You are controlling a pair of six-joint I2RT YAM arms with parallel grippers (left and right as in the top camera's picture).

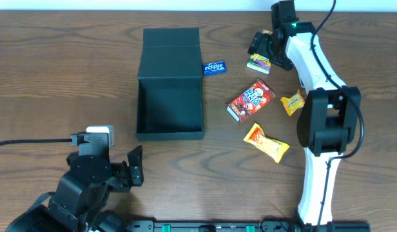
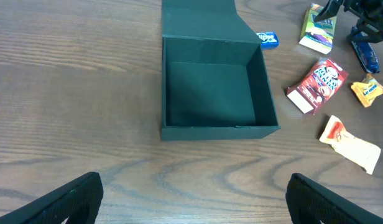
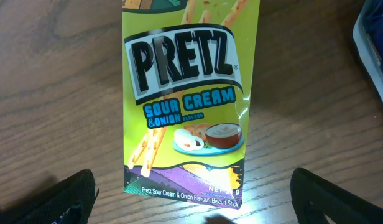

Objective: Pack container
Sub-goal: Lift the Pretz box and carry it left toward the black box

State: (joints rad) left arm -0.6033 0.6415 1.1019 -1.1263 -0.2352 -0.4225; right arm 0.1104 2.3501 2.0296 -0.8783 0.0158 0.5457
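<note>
Right claw agape above the Pretz packet, open container well off; left claw agape, container ahead.

**Robot test bench in a lab-like room**

A wood-grain table holds a dark box, with snack packets scattered to the right of it. On the near side of the box, a black arm and a white arm rise from the table edge. A metal rail runs along that edge, and a cable trails off to the left.
</note>
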